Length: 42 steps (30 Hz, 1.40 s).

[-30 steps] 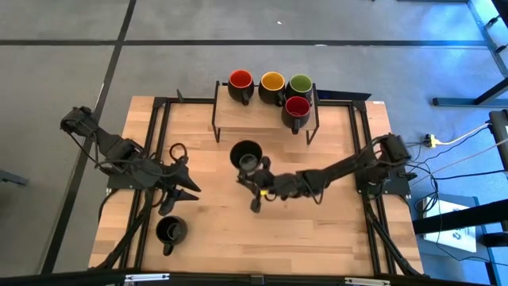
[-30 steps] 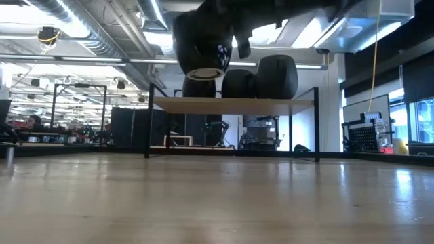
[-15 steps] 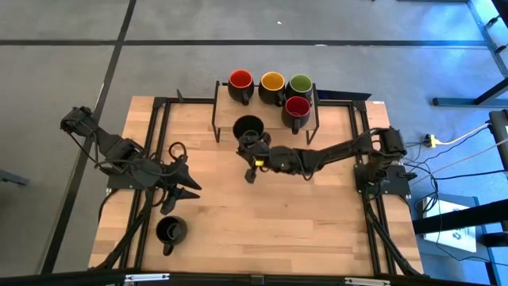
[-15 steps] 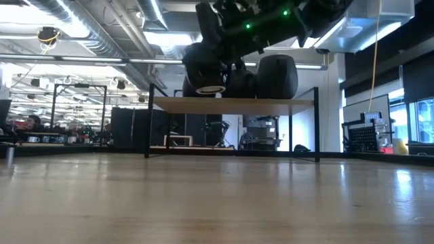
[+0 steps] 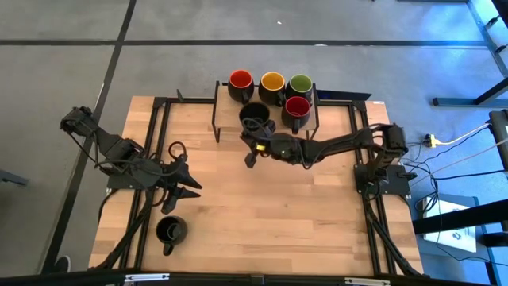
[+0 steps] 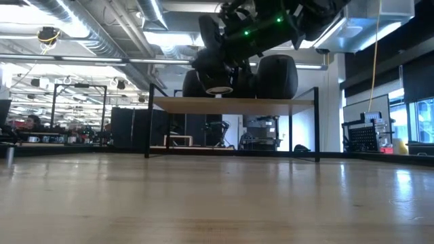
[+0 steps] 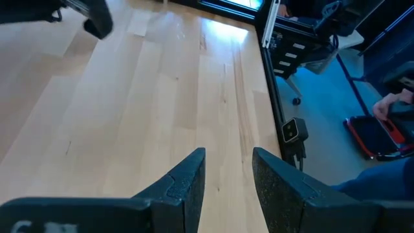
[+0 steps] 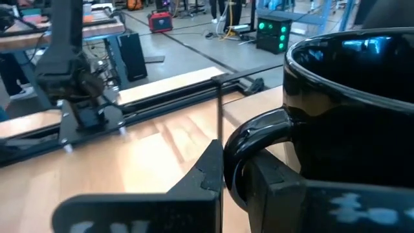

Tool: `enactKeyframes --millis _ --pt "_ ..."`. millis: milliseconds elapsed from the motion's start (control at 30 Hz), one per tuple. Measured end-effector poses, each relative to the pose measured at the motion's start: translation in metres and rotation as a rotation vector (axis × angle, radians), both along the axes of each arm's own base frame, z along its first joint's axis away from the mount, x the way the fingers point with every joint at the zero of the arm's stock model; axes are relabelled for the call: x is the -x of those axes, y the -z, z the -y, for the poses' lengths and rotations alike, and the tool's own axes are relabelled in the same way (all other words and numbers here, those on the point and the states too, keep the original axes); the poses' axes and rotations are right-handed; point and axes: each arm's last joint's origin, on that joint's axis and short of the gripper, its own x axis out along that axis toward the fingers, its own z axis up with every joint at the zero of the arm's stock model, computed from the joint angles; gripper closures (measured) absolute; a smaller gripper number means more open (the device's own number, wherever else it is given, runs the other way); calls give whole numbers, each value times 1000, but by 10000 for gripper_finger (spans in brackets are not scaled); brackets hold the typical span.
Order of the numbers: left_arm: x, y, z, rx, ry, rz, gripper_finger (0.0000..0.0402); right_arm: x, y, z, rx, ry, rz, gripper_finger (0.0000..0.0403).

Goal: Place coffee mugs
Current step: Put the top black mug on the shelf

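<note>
My right gripper [image 5: 256, 132] is shut on a black mug with a black inside [image 5: 254, 114]. It holds the mug just above the near left part of a small wooden shelf [image 5: 230, 111]. Four black mugs stand on the shelf by their bases: red inside [image 5: 240, 79], yellow-orange [image 5: 272, 81], green [image 5: 300, 83] and red again [image 5: 297, 106]. Another black mug [image 5: 171, 230] stands on the table near its near left corner. My left gripper [image 5: 189, 184] waits open, above that mug's far side; in its own view the fingers [image 7: 187, 184] stand apart over bare wood. My right gripper pinches the black mug's handle [image 8: 244, 139] between its two fingers [image 8: 208, 173]. The fingers come level, slanting from the table's right side. The mug [image 6: 215, 68] stays upright and lifted clear, its base a little above the shelf board [image 6: 234, 103].
The shelf stands on thin black metal legs [image 5: 217, 127] at the table's far middle. Black frame rails [image 5: 155, 143] run along the table's left and right sides. Bare wood [image 5: 270, 222] lies between the arms. A person's hand [image 7: 391, 103] shows beyond the table's edge.
My right gripper has carried the black mug from over the table's middle toward the far edge, up to the shelf's near left part, staying shut on the handle with the mug upright. The left arm has kept still.
</note>
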Motion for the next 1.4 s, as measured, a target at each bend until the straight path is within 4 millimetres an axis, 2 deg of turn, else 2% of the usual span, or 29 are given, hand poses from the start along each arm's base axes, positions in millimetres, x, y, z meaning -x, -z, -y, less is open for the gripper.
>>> enactKeyframes --millis 233,633,867,1400 --pt "0 0 0 0 0 0 279 1 1 10 -25 35 0 389" --pt "0 0 0 -1 0 1 279 3 4 13 -31 129 -21 385" --pt "0 0 0 -5 -7 3 279 5 4 24 -37 139 -24 383" --pt "0 0 -1 -13 -21 8 279 7 8 26 -33 195 -65 368"
